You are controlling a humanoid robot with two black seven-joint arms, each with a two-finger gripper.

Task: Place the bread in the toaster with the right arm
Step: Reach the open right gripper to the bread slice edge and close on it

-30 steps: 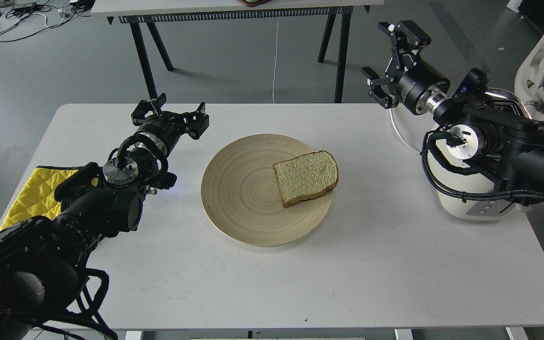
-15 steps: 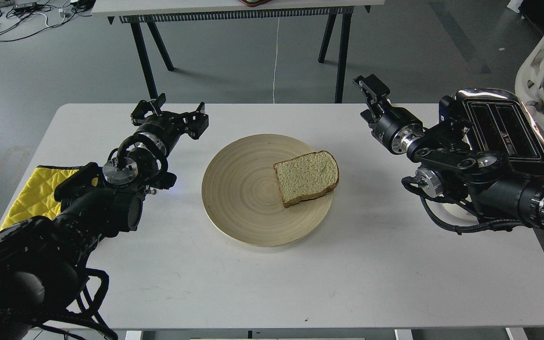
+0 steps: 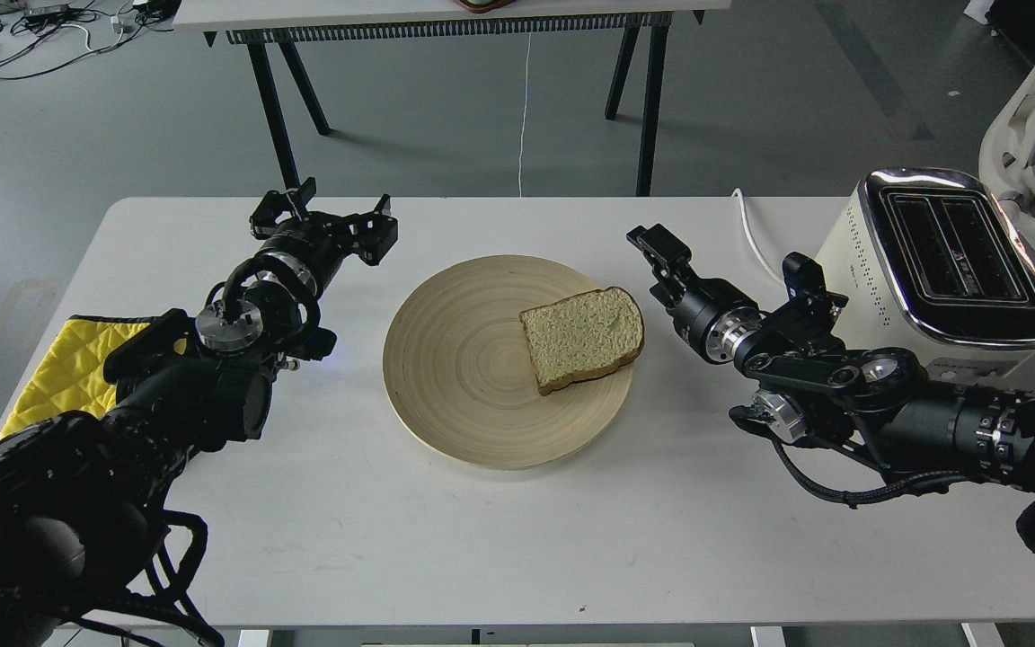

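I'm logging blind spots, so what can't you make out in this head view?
- Right gripper: seen side-on, fingers overlapping, so open or shut is unclear.
- Toaster: front buttons hidden behind the right arm.
- Yellow cloth: partly covered by the left arm.
- Bread: underside unseen on the plate.

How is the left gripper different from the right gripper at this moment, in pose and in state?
The left gripper hovers close to the wooden plate, over the table's left side; the right gripper sits just right of the bread. The left gripper's fingers are spread wide open; the right gripper shows edge-on, so its opening cannot be told. Both are black and hold nothing.
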